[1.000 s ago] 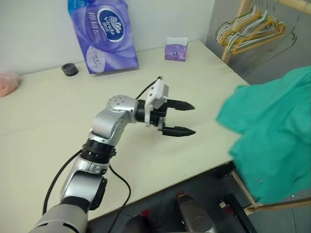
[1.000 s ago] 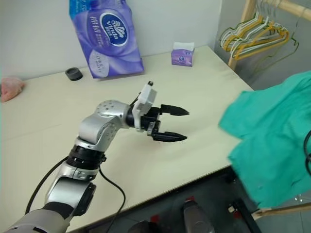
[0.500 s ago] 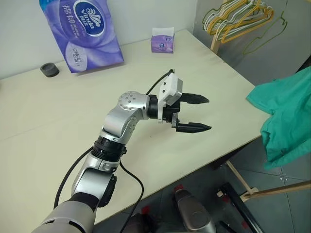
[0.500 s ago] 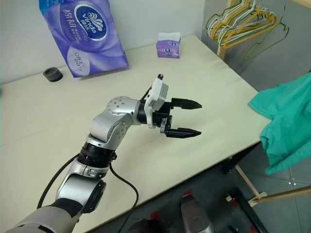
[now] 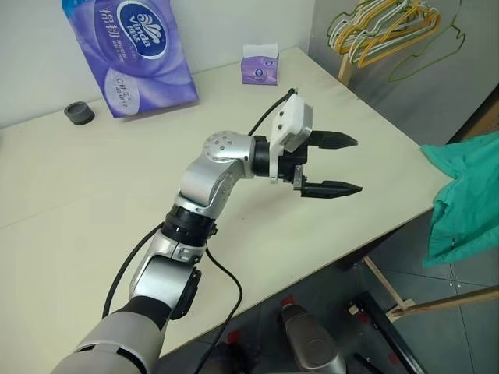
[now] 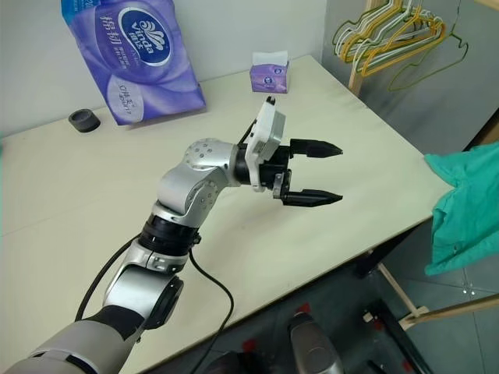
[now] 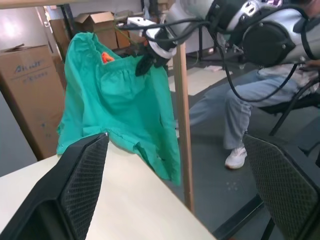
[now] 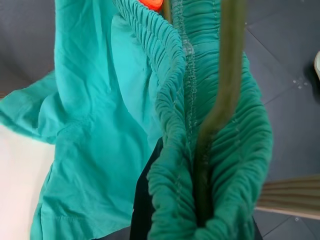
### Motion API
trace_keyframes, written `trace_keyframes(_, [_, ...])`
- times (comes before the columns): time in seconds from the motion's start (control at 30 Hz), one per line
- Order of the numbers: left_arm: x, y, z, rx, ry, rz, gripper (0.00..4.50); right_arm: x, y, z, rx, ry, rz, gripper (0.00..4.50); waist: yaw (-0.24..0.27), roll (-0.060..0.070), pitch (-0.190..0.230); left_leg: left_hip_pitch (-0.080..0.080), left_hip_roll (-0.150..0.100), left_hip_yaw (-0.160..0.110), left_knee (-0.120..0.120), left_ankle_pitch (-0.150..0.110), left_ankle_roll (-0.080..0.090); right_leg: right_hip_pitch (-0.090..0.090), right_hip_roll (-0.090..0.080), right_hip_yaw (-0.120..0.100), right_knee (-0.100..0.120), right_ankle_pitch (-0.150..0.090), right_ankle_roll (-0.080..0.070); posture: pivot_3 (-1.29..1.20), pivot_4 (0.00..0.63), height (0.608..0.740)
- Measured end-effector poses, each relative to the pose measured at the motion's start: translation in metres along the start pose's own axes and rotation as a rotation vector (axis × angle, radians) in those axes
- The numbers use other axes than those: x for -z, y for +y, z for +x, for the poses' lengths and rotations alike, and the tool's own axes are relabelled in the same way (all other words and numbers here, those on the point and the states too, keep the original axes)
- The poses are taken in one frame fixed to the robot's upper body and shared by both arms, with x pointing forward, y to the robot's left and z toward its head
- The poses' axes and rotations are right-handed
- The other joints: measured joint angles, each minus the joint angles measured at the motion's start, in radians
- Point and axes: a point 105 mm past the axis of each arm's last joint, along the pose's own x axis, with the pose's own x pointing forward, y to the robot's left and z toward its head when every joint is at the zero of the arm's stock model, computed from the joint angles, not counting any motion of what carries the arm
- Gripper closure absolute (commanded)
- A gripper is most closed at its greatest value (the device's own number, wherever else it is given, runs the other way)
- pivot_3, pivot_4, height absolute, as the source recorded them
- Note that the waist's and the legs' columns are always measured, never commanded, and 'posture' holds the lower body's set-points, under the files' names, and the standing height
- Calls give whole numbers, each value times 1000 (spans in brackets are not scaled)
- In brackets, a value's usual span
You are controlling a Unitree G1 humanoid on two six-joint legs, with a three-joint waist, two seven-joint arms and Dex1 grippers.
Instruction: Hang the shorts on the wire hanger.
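Note:
The teal-green shorts hang beyond the table's right edge. In the left wrist view my right gripper is shut on their gathered waistband, beside the orange tag. An olive-green wire, the wire hanger, runs along the bunched waistband in the right wrist view, down into the fold by the grip. My left gripper is held level over the table, pointing at the shorts and open with nothing between its fingers.
On the cream table stand a purple tissue pack, a small tissue box and a black round object. Bunched yellow and green hangers hang on a wooden rack. A wooden post, cardboard boxes and a seated person are beyond.
The left gripper has risen and moved right, staying open. The shorts have moved further right, towards the picture's edge. The camera swung right about a second ago.

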Motion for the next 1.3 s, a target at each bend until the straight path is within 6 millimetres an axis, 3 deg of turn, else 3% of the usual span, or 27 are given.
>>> trace_keyframes(0.63, [-23,12,20,51,22,-76,8,10,23,-5,-74,1,27,4500,-4,1,-1,0,0,1,0,0,-1,-1,0,1,0,1,2,-440,159,740])
trace_keyframes(0.67, [-22,13,21,51,21,-83,0,10,25,-5,-87,-6,33,3940,-4,1,-1,0,0,1,0,0,-1,-1,0,2,0,1,2,-440,159,740])
trace_keyframes(0.83, [-24,11,27,71,8,-93,0,9,37,-6,-136,-33,36,2364,-4,2,-2,-1,0,2,0,0,-1,-3,0,3,1,1,2,-445,160,740])
trace_keyframes(1.07, [-24,12,29,74,0,-87,0,-8,40,-19,-133,-158,38,25,-4,3,-2,-3,0,5,0,0,-1,-7,0,6,3,1,3,-447,160,740])
trace_keyframes(1.3, [-23,13,29,72,0,-89,0,-36,40,-36,-61,-361,-33,25,-9,3,-2,-3,-1,7,0,0,-1,-7,0,9,3,1,4,-449,161,740])
